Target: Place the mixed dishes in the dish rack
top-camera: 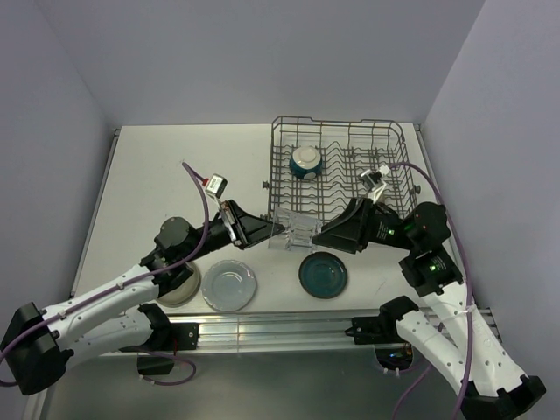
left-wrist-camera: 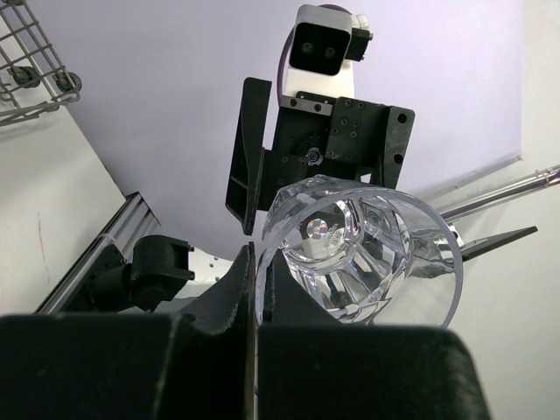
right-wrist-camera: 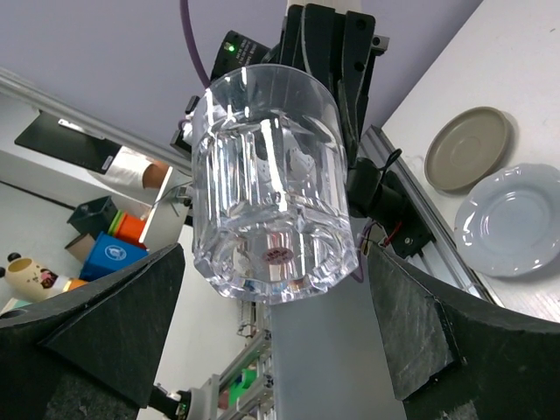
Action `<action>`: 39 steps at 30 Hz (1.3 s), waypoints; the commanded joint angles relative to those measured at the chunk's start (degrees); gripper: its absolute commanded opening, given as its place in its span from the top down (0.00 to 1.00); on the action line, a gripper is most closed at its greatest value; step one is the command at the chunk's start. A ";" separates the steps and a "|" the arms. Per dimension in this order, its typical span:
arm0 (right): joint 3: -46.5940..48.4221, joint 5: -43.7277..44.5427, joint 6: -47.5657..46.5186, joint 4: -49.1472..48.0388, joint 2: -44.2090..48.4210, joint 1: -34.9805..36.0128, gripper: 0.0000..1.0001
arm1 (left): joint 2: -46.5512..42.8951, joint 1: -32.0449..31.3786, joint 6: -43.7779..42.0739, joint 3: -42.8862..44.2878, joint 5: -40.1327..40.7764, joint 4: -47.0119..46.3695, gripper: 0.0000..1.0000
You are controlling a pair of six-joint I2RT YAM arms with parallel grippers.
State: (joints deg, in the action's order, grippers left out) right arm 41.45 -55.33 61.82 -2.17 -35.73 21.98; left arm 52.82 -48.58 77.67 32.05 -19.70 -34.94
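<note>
Along near edge of table point(top-camera: 157, 166): grey-beige plate point(top-camera: 184, 290), pale blue plate point(top-camera: 229, 285). Mid-table, left claw point(top-camera: 278, 230) pinches clear drinking glass point(top-camera: 295, 229) by its rim. Dark teal plate point(top-camera: 323, 275) sits below. Right claw point(top-camera: 317, 236) is spread wide round glass base. Bowl point(top-camera: 306, 162) is in dish rack point(top-camera: 385, 144), far right corner.

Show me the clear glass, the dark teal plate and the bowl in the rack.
clear glass point(top-camera: 293, 230): top view, its side wall.
dark teal plate point(top-camera: 323, 275): top view, its centre.
bowl point(top-camera: 306, 158): top view, its pale middle.
</note>
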 commanded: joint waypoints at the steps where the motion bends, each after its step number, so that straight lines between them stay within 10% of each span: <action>1: 3.20 0.93 -0.57 -2.65 -0.66 0.96 0.07 | 0.53 -0.03 1.52 0.20 -1.13 -6.72 1.00; 15: 2.58 3.30 1.81 -6.35 -2.42 4.04 0.22 | 2.73 0.33 2.84 -0.50 -1.04 -9.71 1.00; 19: 2.84 4.79 0.67 -4.43 -2.77 4.30 1.00 | 3.17 1.29 3.71 -1.11 -1.56 -9.97 0.79; 21: 5.20 7.24 -3.45 1.34 -3.47 4.21 1.00 | 2.56 2.52 4.51 -2.69 -1.65 -10.59 0.36; 24: 9.76 13.03 -10.04 11.27 -4.78 4.13 1.00 | -1.29 4.01 0.58 -1.92 1.06 2.16 0.01; 31: 26.90 44.34 -23.67 38.80 -15.68 3.69 1.00 | -15.89 4.54 -10.08 8.89 32.85 49.80 0.01; 39: 52.29 77.55 -31.05 59.82 -39.40 -4.28 1.00 | -11.61 4.46 -16.67 12.08 34.13 56.66 0.09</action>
State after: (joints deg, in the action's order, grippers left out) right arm 86.96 4.73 35.73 48.18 -70.19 21.37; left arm 37.43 -44.18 65.65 44.82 12.58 14.66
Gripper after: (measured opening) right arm 0.753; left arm 0.932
